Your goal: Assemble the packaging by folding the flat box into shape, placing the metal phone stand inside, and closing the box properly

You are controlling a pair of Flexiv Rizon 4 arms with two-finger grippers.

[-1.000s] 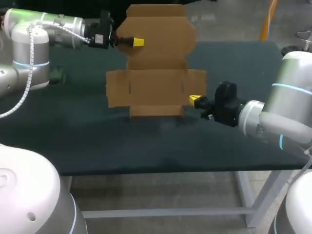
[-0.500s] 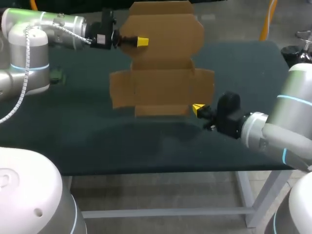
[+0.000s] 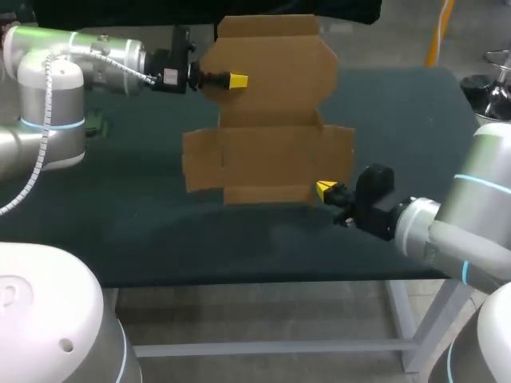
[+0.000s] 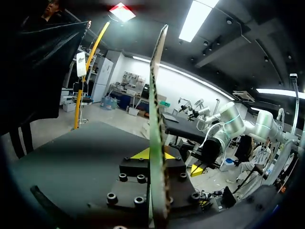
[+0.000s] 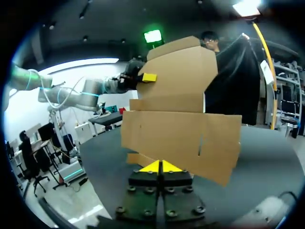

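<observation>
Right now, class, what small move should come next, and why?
Probably lower the box until its bottom edge rests on the table. It is unfolded and upright, pinched near its top by the left gripper, with the right gripper closed near a bottom corner; folding likely needs support.

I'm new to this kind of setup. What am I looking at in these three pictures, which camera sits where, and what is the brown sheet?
This is a robot with two arms working at a dark table. The wide picture looks down from above and behind the robot. Each round picture comes from a camera on one arm's wrist, looking out along its two yellow-tipped fingers.

The brown sheet is a flat cardboard box, not yet folded, held upright between the arms. The left arm's fingers pinch its upper panel, so the left wrist view shows the sheet edge-on. The right arm's fingers are closed near a lower corner, holding nothing.

A small green thing lies on the table near the left arm, too small to identify.
</observation>
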